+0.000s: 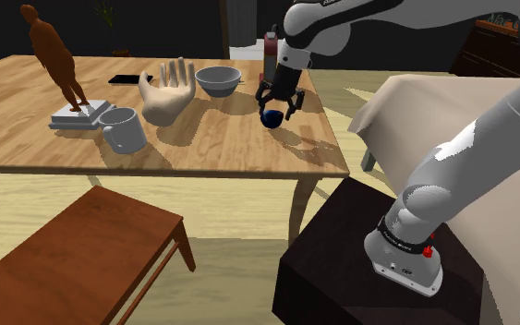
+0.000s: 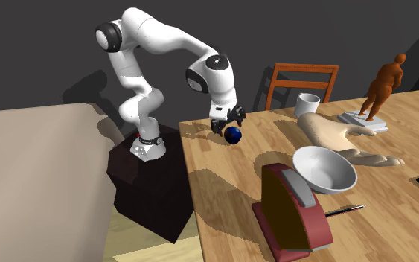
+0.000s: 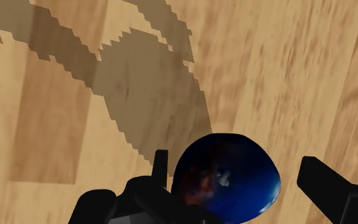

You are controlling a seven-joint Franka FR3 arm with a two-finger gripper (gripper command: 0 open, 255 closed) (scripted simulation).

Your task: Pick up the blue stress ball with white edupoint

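— Looking for the blue ball (image 3: 225, 181). Lying where?
— Sitting right between the fingers (image 3: 323, 184) of the claw (image 3: 234, 162), near the tabletop (image 1: 27, 92) edge.
— Clamping?
— Standing wide, leaving a gap on one side.

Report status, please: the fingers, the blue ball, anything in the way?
Fingers open, one on each side of the ball. Blue ball between them, not clasped: a gap shows at one finger. Grey bowl stands apart on the table.
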